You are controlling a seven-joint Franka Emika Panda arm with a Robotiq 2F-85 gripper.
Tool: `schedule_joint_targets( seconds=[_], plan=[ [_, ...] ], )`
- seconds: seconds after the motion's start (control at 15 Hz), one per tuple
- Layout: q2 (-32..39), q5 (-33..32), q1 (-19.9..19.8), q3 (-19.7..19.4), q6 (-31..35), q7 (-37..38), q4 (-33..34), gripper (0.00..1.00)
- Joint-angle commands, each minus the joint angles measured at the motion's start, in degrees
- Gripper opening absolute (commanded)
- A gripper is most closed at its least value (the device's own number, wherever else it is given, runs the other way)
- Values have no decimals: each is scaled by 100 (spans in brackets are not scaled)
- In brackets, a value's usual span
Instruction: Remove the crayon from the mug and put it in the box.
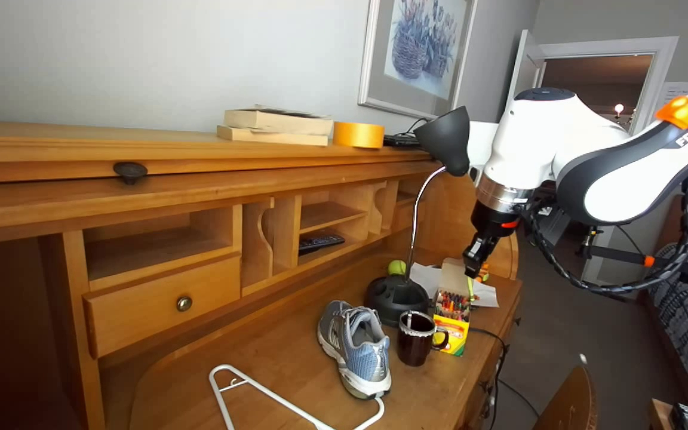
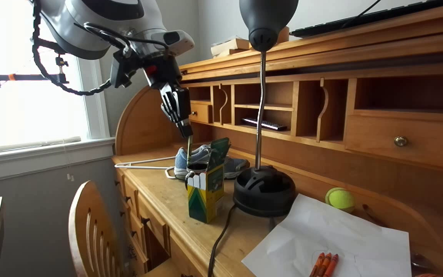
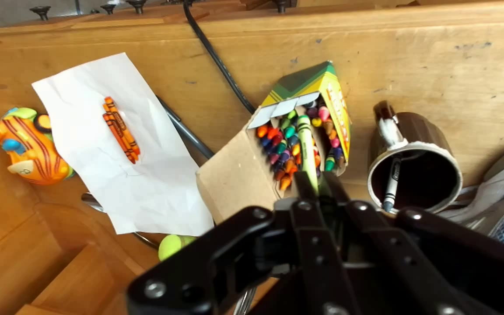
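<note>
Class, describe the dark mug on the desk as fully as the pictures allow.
The mug is dark brown, glossy and faceted, seemingly glazed ceramic, with a pale, uneven rim and one side handle, whitish where it joins the top. It stands upright on the desk between the crayon box and the sneaker, its handle turned toward the desk's front edge. A grey crayon leans inside, tip near the rim. I cannot tell whether the mug touches the sneaker.

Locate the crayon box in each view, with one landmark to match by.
In an exterior view: crayon box, lower half, right of centre.
In an exterior view: crayon box, lower half, just left of centre.
In the wrist view: crayon box, centre, mostly upper half.
Shared landmark: brown mug, close to the crayon box.
</note>
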Motion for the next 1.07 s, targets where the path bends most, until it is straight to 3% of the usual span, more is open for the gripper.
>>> schedule_joint_targets(
  seconds=[0.0, 1.0],
  plan=[
    [40, -221, -200, 73, 306, 189, -91, 2],
    [774, -365, -237, -13, 1174, 294, 84, 2]
  ],
)
